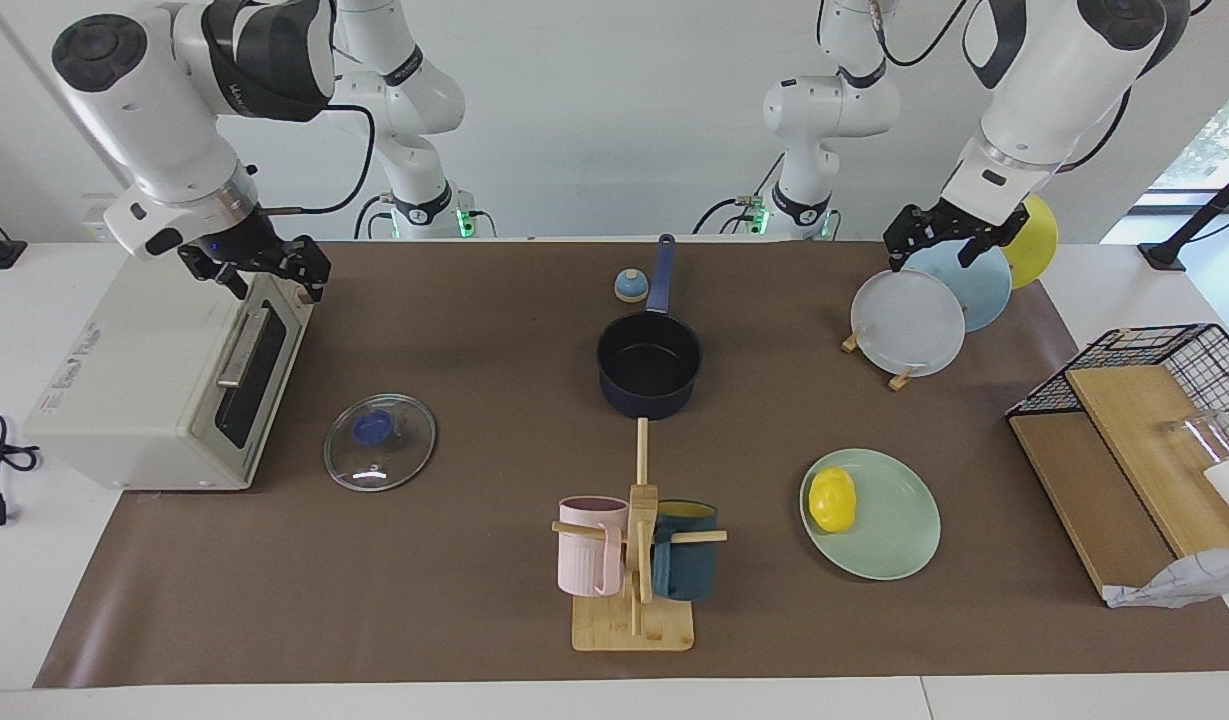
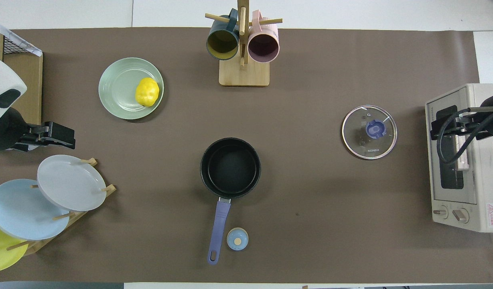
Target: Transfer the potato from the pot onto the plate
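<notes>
The yellow potato lies on the mint-green plate, at the plate's edge toward the mug stand; it also shows in the overhead view on the plate. The navy pot stands mid-table with a black, empty inside, its blue handle pointing toward the robots. My left gripper is open and empty, raised over the plate rack. My right gripper is open and empty over the toaster oven, where that arm waits.
A rack holds grey-white, light blue and yellow plates. A toaster oven, a glass lid, a mug stand with pink and dark blue mugs, a small blue knob and a wire basket with wooden boards stand around.
</notes>
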Robot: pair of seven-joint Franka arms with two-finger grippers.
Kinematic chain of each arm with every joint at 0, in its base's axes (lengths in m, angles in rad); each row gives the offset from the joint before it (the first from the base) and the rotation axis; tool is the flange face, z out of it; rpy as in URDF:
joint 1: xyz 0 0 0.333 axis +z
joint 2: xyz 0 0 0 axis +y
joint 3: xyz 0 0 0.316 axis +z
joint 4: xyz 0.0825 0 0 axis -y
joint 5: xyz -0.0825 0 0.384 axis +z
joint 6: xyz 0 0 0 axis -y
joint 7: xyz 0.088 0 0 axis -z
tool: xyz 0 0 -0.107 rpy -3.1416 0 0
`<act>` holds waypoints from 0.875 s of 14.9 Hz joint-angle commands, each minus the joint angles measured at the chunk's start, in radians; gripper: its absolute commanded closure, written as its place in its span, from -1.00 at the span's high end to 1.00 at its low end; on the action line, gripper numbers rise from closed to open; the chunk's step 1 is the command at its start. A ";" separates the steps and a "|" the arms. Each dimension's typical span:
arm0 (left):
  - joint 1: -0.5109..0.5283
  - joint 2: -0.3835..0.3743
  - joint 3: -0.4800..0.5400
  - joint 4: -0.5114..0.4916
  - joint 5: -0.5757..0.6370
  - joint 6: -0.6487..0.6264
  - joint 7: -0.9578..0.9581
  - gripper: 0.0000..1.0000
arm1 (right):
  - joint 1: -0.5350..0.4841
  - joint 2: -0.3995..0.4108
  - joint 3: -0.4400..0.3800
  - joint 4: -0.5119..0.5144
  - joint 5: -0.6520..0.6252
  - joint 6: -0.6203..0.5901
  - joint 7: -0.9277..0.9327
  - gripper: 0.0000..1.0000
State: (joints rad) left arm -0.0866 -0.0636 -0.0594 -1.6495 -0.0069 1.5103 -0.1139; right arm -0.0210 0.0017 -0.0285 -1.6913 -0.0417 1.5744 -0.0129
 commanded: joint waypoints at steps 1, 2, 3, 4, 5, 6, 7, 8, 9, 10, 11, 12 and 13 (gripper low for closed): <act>0.004 0.044 0.000 0.103 -0.015 -0.047 0.014 1.00 | -0.013 0.000 0.006 0.007 0.023 -0.007 0.010 1.00; 0.011 0.044 -0.006 0.102 -0.015 -0.050 0.016 1.00 | -0.013 0.000 0.006 0.007 0.023 -0.008 0.010 1.00; 0.022 0.042 -0.017 0.099 -0.016 -0.047 0.017 1.00 | -0.013 0.000 0.006 0.007 0.023 -0.007 0.010 1.00; 0.025 0.041 -0.025 0.091 -0.016 -0.041 0.034 1.00 | -0.013 0.000 0.006 0.007 0.023 -0.008 0.010 1.00; 0.030 0.038 -0.022 0.076 -0.016 -0.020 0.063 1.00 | -0.013 0.000 0.006 0.007 0.023 -0.008 0.010 1.00; 0.036 0.039 -0.022 0.071 -0.016 -0.003 0.075 1.00 | -0.013 0.000 0.006 0.007 0.023 -0.008 0.010 1.00; 0.036 0.039 -0.022 0.068 -0.016 0.005 0.077 1.00 | -0.013 0.000 0.006 0.007 0.023 -0.008 0.010 1.00; 0.036 0.039 -0.022 0.066 -0.012 0.002 0.082 1.00 | -0.013 0.000 0.006 0.007 0.023 -0.008 0.010 1.00; 0.034 0.037 -0.020 0.066 -0.007 -0.002 0.091 1.00 | -0.013 0.000 0.006 0.007 0.023 -0.008 0.010 1.00; 0.034 0.037 -0.017 0.066 -0.004 -0.007 0.105 1.00 | -0.013 0.001 0.006 0.007 0.023 -0.008 0.010 1.00; 0.034 0.037 -0.016 0.065 -0.002 -0.009 0.105 1.00 | -0.013 0.001 0.006 0.007 0.023 -0.008 0.010 1.00; 0.037 0.037 -0.014 0.066 -0.002 -0.018 0.105 1.00 | -0.013 0.000 0.006 0.007 0.023 -0.008 0.010 1.00; 0.038 0.037 -0.014 0.066 -0.002 -0.027 0.103 1.00 | -0.013 0.000 0.006 0.007 0.023 -0.008 0.010 1.00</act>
State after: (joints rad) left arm -0.0669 -0.0246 -0.0652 -1.5845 -0.0120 1.4975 -0.0318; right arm -0.0210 0.0017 -0.0285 -1.6913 -0.0417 1.5744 -0.0129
